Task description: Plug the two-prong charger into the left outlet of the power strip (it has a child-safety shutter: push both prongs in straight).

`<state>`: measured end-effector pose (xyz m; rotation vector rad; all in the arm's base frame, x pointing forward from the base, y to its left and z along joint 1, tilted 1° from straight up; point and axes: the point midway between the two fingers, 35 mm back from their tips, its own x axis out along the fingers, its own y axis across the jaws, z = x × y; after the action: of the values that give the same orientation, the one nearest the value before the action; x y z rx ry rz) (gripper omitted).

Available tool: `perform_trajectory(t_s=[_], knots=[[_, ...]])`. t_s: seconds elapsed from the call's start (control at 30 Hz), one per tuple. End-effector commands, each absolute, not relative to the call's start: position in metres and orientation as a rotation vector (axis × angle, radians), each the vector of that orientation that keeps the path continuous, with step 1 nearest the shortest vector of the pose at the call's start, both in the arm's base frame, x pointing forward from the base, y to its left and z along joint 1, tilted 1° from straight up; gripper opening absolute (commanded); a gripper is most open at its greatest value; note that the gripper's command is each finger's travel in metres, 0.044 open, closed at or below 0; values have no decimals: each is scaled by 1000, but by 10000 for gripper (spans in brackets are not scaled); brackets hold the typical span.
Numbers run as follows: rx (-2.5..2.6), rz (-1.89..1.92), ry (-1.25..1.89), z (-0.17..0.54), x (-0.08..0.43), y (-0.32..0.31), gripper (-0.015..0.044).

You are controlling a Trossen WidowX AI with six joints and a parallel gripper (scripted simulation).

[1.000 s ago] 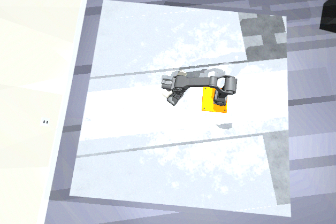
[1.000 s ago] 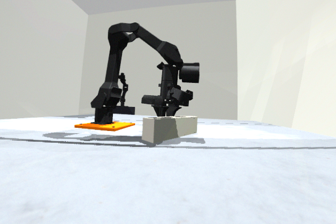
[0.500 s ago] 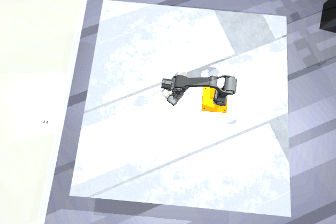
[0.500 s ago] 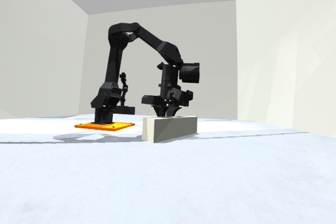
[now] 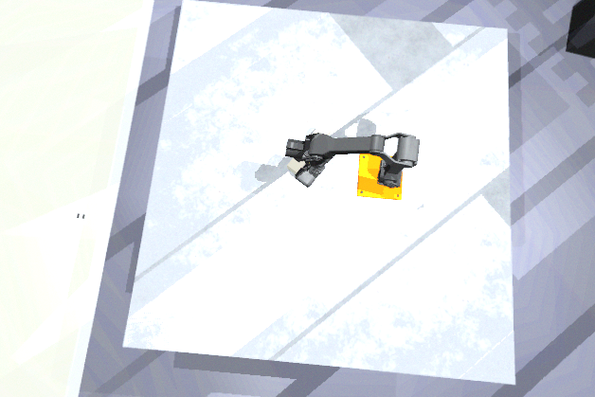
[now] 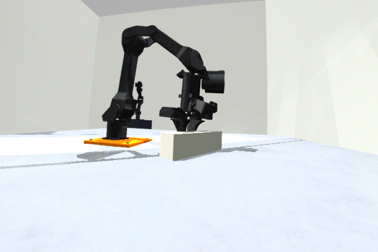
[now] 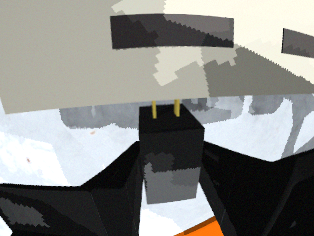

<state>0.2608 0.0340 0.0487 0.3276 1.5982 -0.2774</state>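
The black charger (image 7: 171,150) is between the fingers of my gripper (image 7: 164,144) (image 6: 186,128), which is shut on it. Its two brass prongs (image 7: 154,109) (image 7: 177,108) point up in the wrist view, toward the power strip, and their tips meet its near edge in the image. The beige power strip (image 5: 294,166) (image 6: 197,145) (image 7: 55,65) stands on the table. One dark outlet recess (image 7: 171,33) lies above the charger in the wrist view, beyond the prongs. Another recess (image 7: 300,43) is cut off at the right. The exterior view shows the fingertips behind the strip's top edge, hiding the charger.
The arm's orange base plate (image 5: 369,185) (image 6: 128,143) (image 7: 202,229) lies to the right of the strip in the top view and to its left in the exterior view. The arm (image 5: 353,144) (image 6: 171,43) arches between base and gripper. A dark object (image 5: 584,27) is beyond the table.
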Motion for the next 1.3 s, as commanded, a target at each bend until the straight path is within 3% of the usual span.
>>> perform_trajectory(t_s=[0.0, 1.27], knots=[[327, -273, 1599, 49, 261, 34, 0], [327, -273, 1598, 49, 274, 29, 0]])
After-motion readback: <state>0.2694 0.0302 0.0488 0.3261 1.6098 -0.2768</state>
